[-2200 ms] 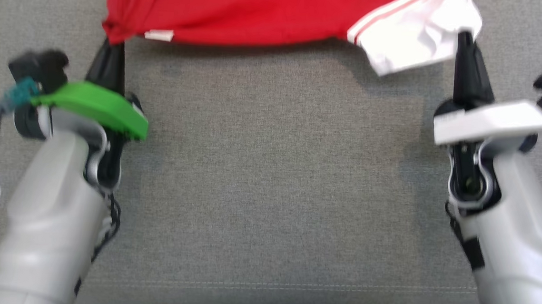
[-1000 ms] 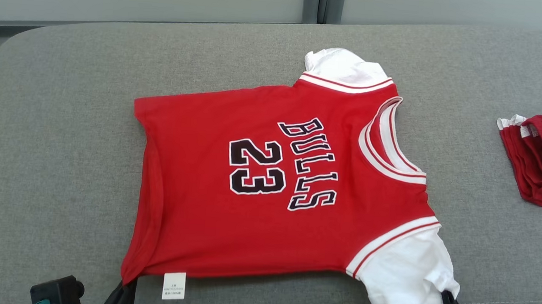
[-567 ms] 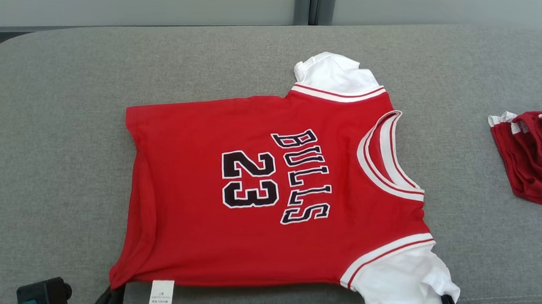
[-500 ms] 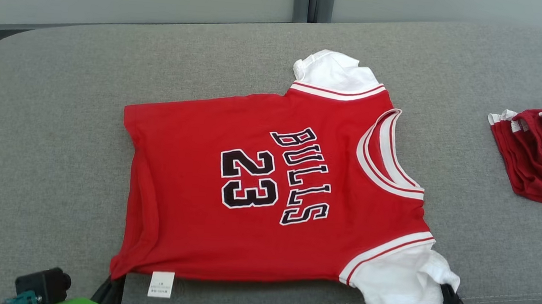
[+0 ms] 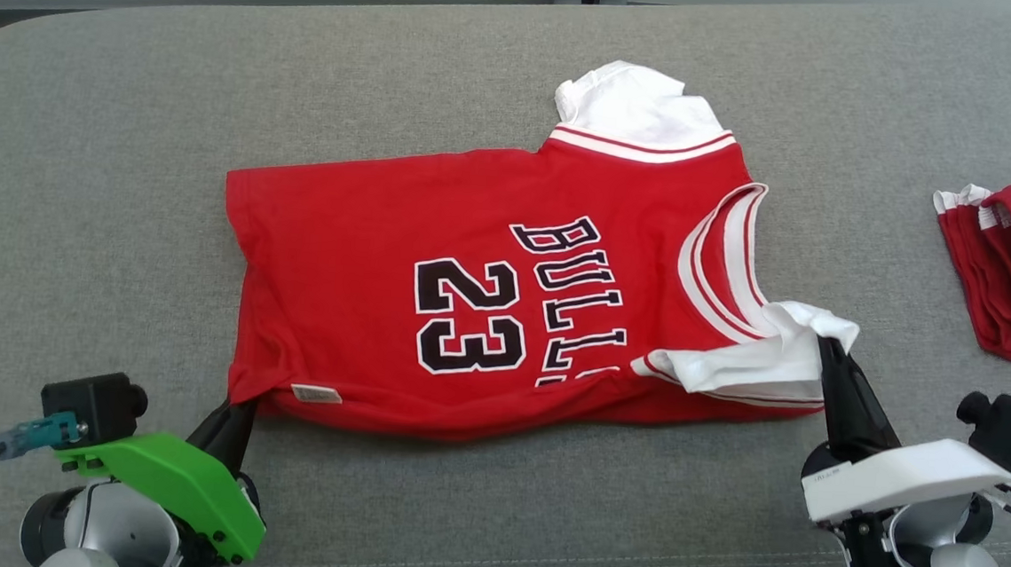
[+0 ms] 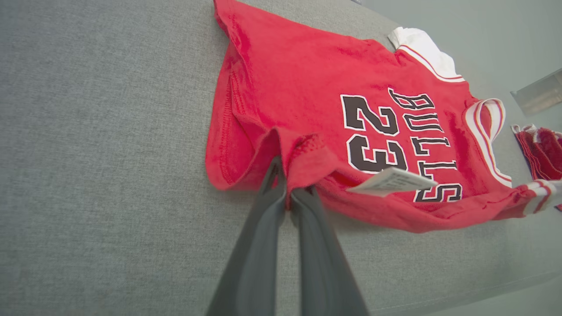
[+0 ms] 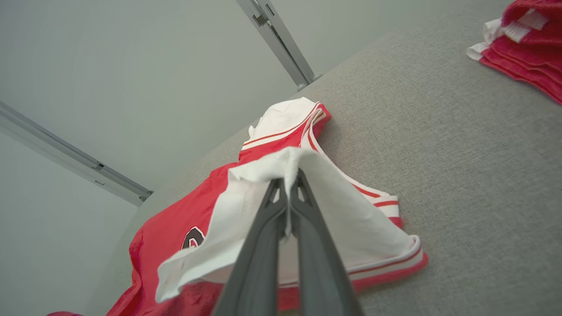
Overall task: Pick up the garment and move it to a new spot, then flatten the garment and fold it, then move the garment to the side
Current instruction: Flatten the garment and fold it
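Near edge of the jersey [image 5: 469, 299] got pulled inward, hem [image 6: 307, 153] clamped in the closed left gripper [image 5: 241, 406], sleeve [image 5: 767, 360] in the closed right gripper [image 5: 826, 344], bare cushion [image 5: 499, 505] in front.

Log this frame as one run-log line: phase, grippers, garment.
phase: folding | left gripper: shut on jersey hem corner | right gripper: shut on near white sleeve, lifted | jersey: near edge raised off grey cushion

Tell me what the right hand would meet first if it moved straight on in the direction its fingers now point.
The right hand is shut on the jersey's white sleeve, so it would push that fabric first. Beyond it probably comes the striped neckline, though depth is unclear.
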